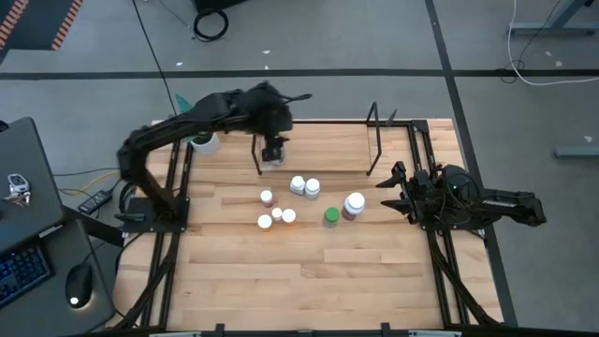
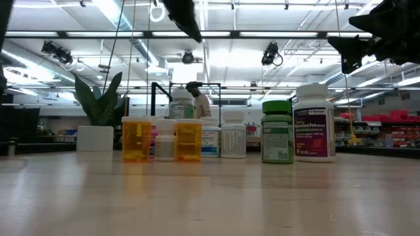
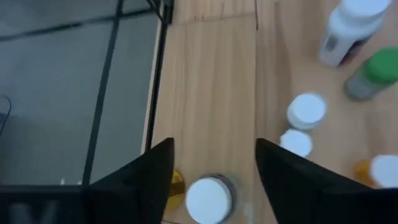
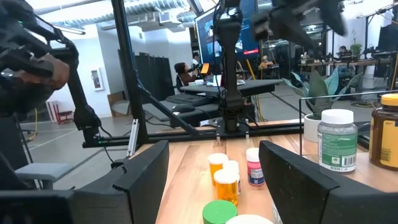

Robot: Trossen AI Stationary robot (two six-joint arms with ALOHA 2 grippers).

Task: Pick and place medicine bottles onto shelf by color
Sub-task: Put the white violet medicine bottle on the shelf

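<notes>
You can read very little here. In the low view the big white bottle (image 2: 314,122) on the counter carries a dark label whose lines of print look like a headache-remedy name, but the letters are too small to be sure. The green bottle (image 2: 277,132) and the small white bottles (image 2: 233,137) show labels with unreadable print.
</notes>
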